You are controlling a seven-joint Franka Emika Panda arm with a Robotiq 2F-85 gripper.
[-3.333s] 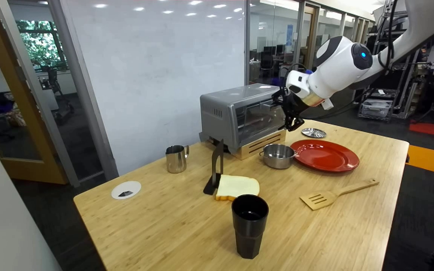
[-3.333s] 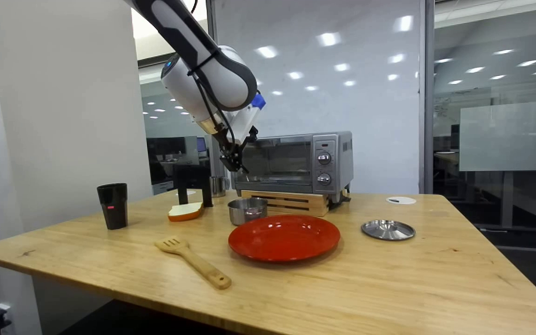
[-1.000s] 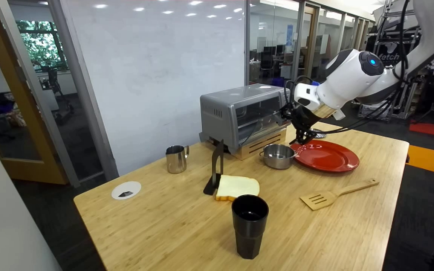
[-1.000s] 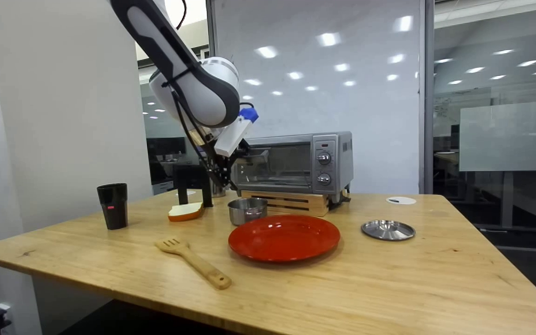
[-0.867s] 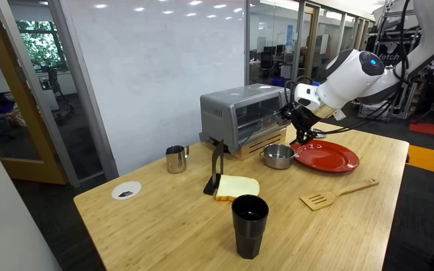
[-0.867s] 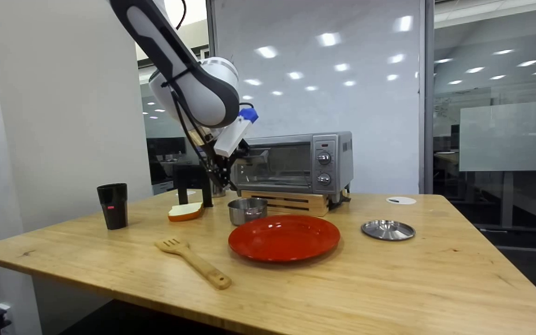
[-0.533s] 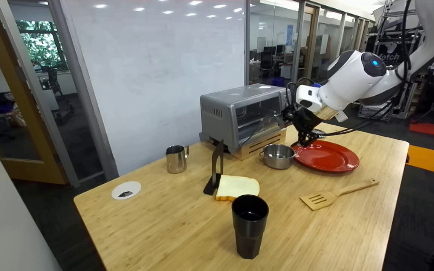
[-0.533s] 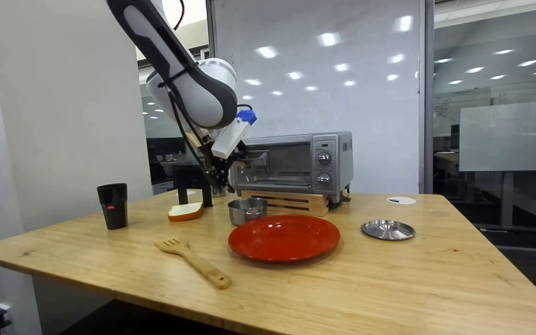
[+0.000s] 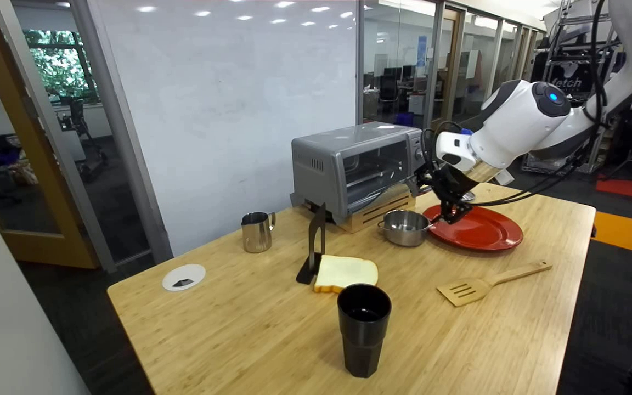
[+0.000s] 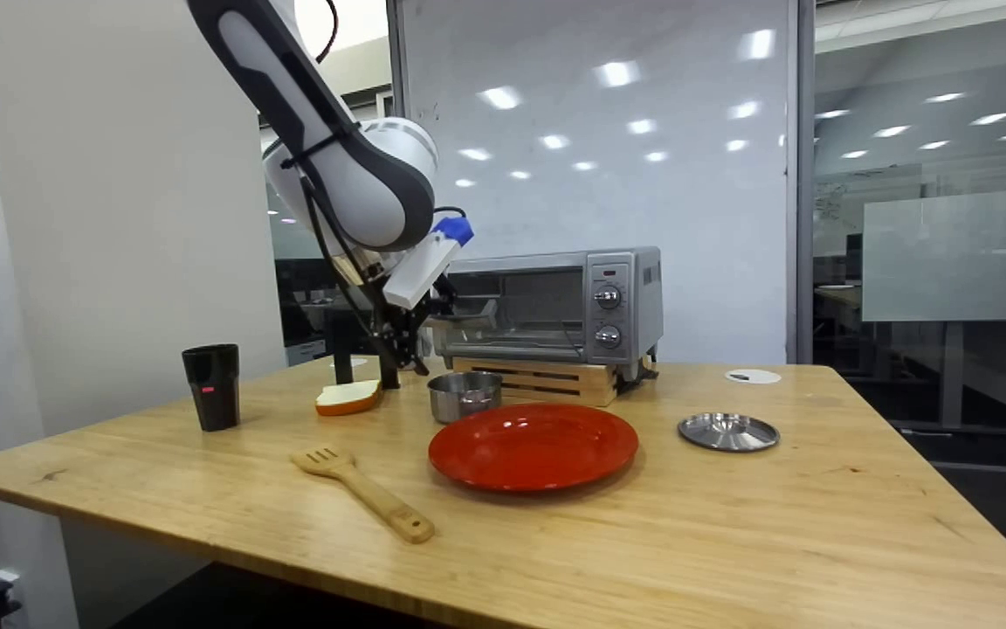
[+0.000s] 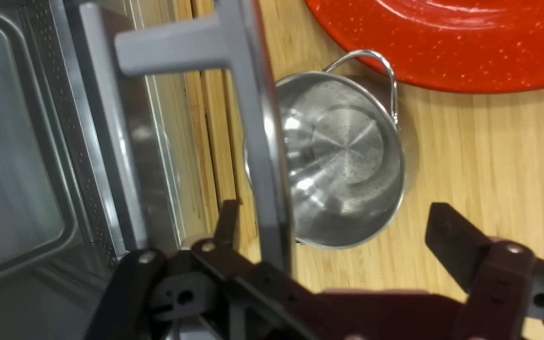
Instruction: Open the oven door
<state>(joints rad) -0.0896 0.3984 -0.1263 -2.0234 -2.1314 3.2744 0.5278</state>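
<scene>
The oven door is the glass panel [image 9: 384, 193] of the silver toaster oven [image 9: 327, 170]. It is tilted down and out, partly open; the oven's inside shows above it. Its grey handle [image 11: 260, 137] crosses the wrist view, and also shows in an exterior view [image 10: 461, 321]. My gripper [image 11: 333, 212] is open. The handle lies between its fingers, close to the left finger, which sits on the door side of the handle. Contact there is hard to tell. The gripper also shows at the oven front in both exterior views [image 9: 440, 202] [image 10: 424, 336].
A small steel pot [image 11: 347, 189] stands right below the gripper and handle, beside a red plate [image 10: 534, 450]. The oven rests on a wooden stand [image 10: 547, 382]. A black holder [image 9: 316, 241], bread slice [image 9: 346, 273], black cup [image 9: 364, 329], spatula [image 9: 475, 288] and lid [image 10: 728, 432] are around.
My gripper has moved down and away from the oven front. The oven door has swung further down and out along with it. The other objects have not moved.
</scene>
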